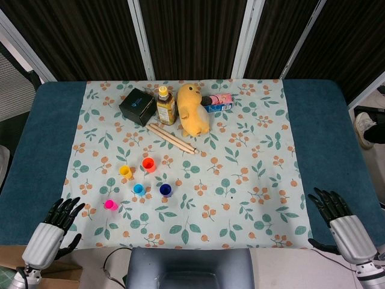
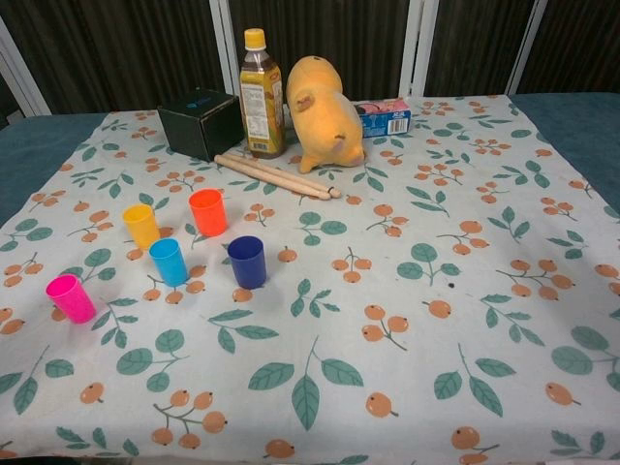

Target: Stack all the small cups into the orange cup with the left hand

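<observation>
Fingers spread on left hand (image 1: 58,218) (right hand (image 1: 332,209) too).

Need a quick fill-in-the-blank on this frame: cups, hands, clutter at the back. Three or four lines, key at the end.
1. The cup nearest the left hand is the ____ one.
2. The orange cup stands upright with ____ stacked inside it.
3. Both the left hand and the right hand hold ____.
4. The two wooden sticks lie in front of the bottle and the yellow ____ toy.

Missing words: pink; nothing; nothing; plush
</observation>
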`<state>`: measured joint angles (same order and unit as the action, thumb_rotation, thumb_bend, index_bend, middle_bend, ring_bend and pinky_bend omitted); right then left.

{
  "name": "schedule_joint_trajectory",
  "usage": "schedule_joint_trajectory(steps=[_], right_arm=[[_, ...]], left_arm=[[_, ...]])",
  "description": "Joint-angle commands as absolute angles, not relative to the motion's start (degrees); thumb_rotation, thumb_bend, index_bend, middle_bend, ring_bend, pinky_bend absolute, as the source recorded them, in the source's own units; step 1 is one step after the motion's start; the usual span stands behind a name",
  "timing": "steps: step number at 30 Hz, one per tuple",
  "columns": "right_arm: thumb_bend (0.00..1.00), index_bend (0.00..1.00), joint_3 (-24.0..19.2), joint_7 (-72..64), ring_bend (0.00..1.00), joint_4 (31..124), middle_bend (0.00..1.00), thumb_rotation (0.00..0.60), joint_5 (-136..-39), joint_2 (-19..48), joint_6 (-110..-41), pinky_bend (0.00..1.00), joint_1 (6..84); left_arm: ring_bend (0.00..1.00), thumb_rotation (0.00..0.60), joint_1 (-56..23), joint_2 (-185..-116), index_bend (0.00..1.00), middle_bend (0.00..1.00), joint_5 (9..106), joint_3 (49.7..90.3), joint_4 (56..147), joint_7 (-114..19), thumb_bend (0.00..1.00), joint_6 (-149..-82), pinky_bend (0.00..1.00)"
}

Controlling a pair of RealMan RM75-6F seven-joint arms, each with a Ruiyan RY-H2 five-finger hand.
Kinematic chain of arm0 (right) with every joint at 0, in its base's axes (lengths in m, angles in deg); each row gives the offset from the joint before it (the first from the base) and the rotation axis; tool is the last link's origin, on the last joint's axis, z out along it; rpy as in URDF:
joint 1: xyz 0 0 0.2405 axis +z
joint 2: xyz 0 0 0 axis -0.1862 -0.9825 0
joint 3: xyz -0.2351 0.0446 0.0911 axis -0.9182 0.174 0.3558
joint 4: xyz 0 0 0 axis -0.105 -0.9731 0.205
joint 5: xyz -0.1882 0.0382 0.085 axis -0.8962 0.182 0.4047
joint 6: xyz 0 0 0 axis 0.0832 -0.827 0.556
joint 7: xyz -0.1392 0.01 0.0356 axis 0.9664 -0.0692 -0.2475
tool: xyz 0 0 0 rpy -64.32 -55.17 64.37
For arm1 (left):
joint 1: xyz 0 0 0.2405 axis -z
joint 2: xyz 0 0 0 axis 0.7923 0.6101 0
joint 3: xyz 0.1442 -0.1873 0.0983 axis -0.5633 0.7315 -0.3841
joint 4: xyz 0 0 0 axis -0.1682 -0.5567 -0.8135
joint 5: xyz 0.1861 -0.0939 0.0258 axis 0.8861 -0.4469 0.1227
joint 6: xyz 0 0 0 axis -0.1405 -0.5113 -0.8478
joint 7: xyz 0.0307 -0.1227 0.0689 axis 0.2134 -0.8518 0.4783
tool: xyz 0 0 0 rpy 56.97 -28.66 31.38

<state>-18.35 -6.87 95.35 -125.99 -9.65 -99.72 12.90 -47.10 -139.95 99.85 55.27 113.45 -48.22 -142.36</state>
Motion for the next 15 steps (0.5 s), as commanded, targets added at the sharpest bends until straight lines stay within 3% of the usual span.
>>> schedule_joint_trajectory(steps=[1,4,6,12,15], right_arm=[[0.12,0.00,-18.61,-6.73,0.00,95.39,0.00,0.600,-126.26,-9.59,-99.14,0.00,13.13],[0.12,0.00,-18.76,-6.77,0.00,95.51,0.00,0.600,-126.17,-9.68,-98.59,0.00,13.30],[0.12,0.00,-18.47,-7.20,0.00,95.65,0.00,0.600,-125.89,-9.68,-98.94,0.00,13.28],[0.12,0.00,-18.21,-7.37,0.00,95.65,0.00,0.600,-125.60,-9.35,-98.44,0.00,13.66],[0.12,0.00,-18.35,-7.49,0.00,95.70,0.00,0.600,-125.70,-9.34,-97.97,0.00,13.90]], left_arm=[[0.00,0.600,-46.65,-140.40,0.00,0.00,99.47,55.34,113.36,-49.35,0.39,-141.45,0.04],[0.00,0.600,-45.84,-142.31,0.00,0.00,99.49,56.32,112.67,-50.85,0.39,-141.39,0.09],[0.05,0.600,-45.05,-144.85,0.00,0.04,99.69,57.34,111.91,-51.69,0.39,-141.46,0.19],[0.45,0.600,-39.76,-148.45,0.00,0.30,97.24,59.23,120.71,-49.34,0.39,-131.85,0.76],[0.70,0.600,-37.02,-150.62,0.00,0.52,94.58,61.86,125.23,-42.23,0.39,-127.01,0.94]])
